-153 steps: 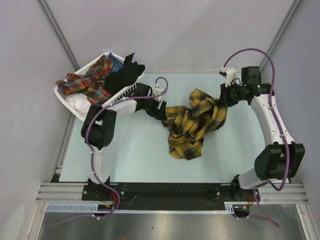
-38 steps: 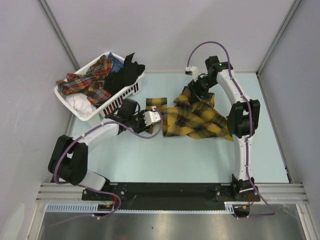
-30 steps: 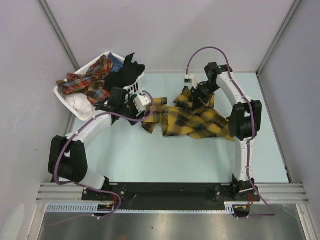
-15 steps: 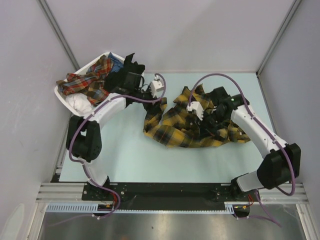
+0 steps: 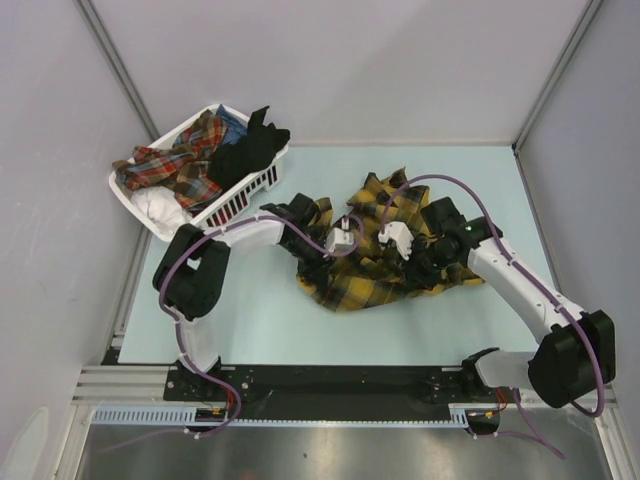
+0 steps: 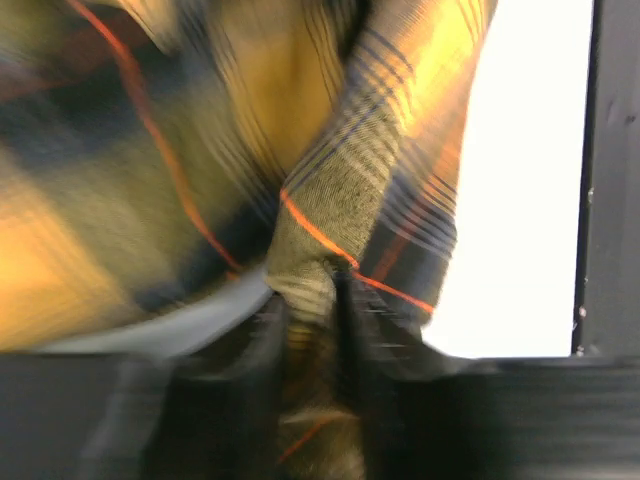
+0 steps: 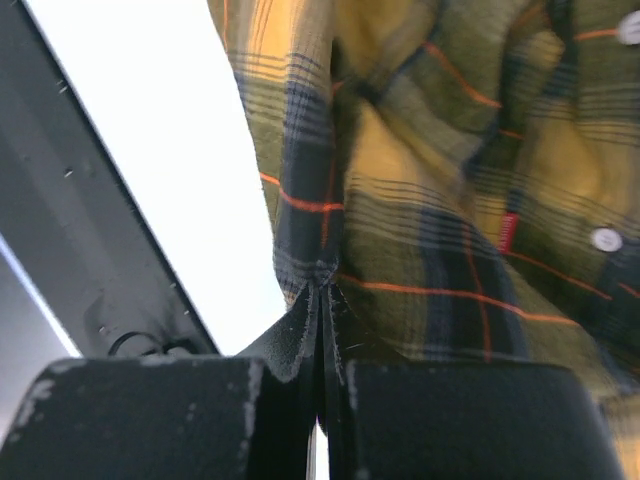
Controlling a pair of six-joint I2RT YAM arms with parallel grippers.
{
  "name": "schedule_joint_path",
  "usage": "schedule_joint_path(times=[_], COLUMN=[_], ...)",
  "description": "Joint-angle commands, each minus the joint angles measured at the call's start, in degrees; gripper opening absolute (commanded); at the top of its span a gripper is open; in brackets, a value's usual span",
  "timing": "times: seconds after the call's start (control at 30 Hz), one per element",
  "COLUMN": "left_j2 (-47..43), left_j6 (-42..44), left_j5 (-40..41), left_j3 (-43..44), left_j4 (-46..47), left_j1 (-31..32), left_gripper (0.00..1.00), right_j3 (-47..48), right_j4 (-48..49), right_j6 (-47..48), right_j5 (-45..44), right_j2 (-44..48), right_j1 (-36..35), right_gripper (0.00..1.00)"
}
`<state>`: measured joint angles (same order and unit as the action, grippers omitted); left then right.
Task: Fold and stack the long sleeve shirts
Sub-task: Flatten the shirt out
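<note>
Pale blue table (image 5: 250,320) holds a crumpled yellow-and-black plaid cloth shirt (image 5: 365,285) mid-frame; left hand (image 6: 310,305) and right hand (image 7: 322,300) each pinch it.

1. The shirt (image 5: 360,285) is mustard-yellow and black plaid, crossed by thin orange-red lines; its buttons (image 7: 605,239) are white.
2. The basket (image 5: 243,192) is white, holding red-green plaid cloth (image 5: 175,165), a black garment (image 5: 245,150) and what may be blue fabric (image 5: 232,125).
3. The table (image 5: 250,320) is pale mint.
</note>
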<state>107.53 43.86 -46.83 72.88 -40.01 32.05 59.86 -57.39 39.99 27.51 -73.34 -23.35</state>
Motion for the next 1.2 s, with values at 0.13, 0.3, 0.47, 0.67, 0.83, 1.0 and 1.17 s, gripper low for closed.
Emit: schedule_joint_path(times=[0.13,0.3,0.47,0.67,0.83,1.0,1.17], left_j2=[1.88,6.91,-11.34,-37.69,-37.75,-23.73,-14.54], left_j6=[-7.85,-20.38,-13.82,1.07,-6.05,-9.05,-5.29], left_j5=[15.00,23.70,24.86,22.84,19.32,18.00,11.86], left_j3=[21.02,46.81,23.07,-21.61,-20.42,-7.51,4.53], left_j4=[6.69,9.85,16.10,13.55,11.62,14.35,9.61], left_j1=[-5.15,-9.82,-5.35,5.74,1.09,-1.55,-0.95], left_gripper=[0.00,0.00,0.01,0.76,0.81,0.79,0.79], right_j3=[9.99,33.41,39.73,16.65,-2.95,-9.14,-6.34], right_j4=[13.77,15.81,13.80,9.32,6.68,8.42,10.01], right_j6=[-1.58,-7.79,-9.76,4.20,15.02,16.36,11.44], right_j5=[-5.62,-3.26,2.45,2.55,0.71,-0.96,-1.84], right_j2=[-6.62,-19.28,-21.06,-6.84,9.06,14.10,10.69], right_j1=[8.57,18.41,21.68,21.86,20.90,18.70,18.26], right_gripper=[0.00,0.00,0.00,0.00,0.00,0.00,0.00])
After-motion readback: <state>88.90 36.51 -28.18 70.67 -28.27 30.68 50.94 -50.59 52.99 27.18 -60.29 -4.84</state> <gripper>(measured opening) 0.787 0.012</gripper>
